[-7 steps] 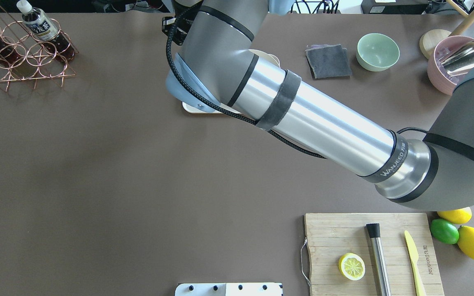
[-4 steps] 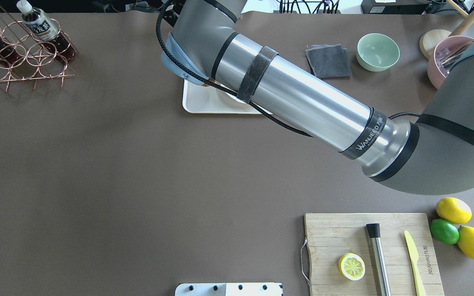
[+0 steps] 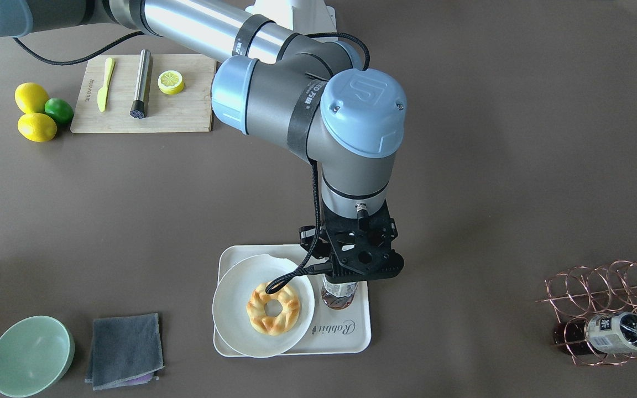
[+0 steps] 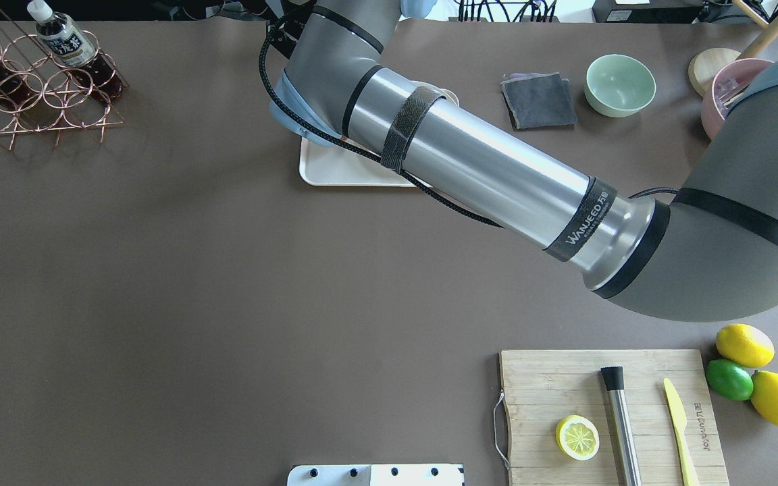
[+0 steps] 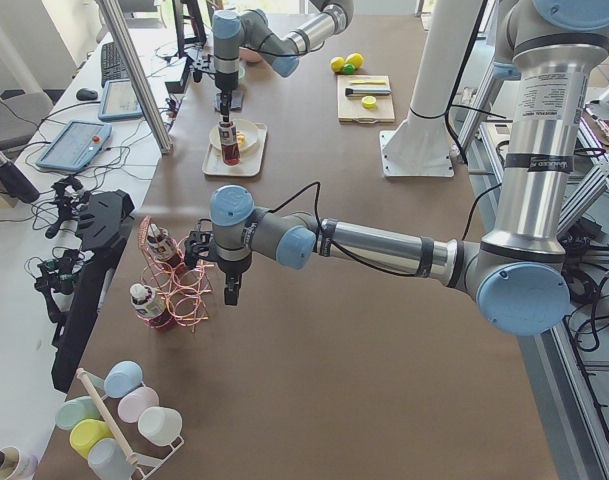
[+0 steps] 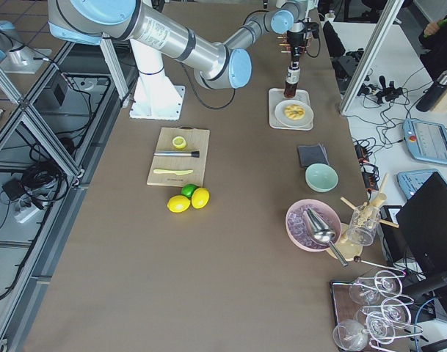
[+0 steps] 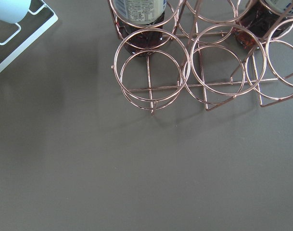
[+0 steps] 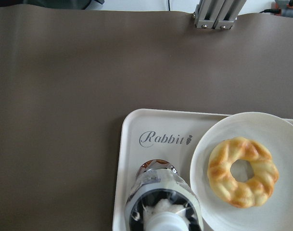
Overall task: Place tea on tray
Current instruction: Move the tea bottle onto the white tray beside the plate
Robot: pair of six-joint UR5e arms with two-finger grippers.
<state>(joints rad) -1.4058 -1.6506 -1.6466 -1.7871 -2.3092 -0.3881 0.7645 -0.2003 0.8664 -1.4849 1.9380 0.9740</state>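
Observation:
The tea (image 3: 339, 293) is a small clear bottle of dark drink. It stands upright at the inner left part of the cream tray (image 3: 346, 338), beside the "Rabbit" lettering. My right gripper (image 3: 351, 272) is straight above it and shut on its top. The right wrist view looks down on the tea (image 8: 163, 199) and the tray (image 8: 132, 168). From the side, the tea (image 5: 227, 142) reaches down to the tray; I cannot tell whether it touches. My left gripper (image 5: 231, 292) hangs by the copper rack (image 5: 179, 290); I cannot tell whether it is open or shut.
A round white plate (image 3: 230, 309) with a doughnut (image 3: 273, 308) fills the tray's other half. The copper rack (image 4: 38, 101) holds two more bottles (image 4: 68, 44). A green bowl (image 3: 31, 356), a grey cloth (image 3: 125, 351) and a wooden cutting board (image 3: 186, 110) lie farther off.
My right arm has swung toward the far side of the table, uncovering the tray's near left corner in the overhead view. Nothing else on the table has moved.

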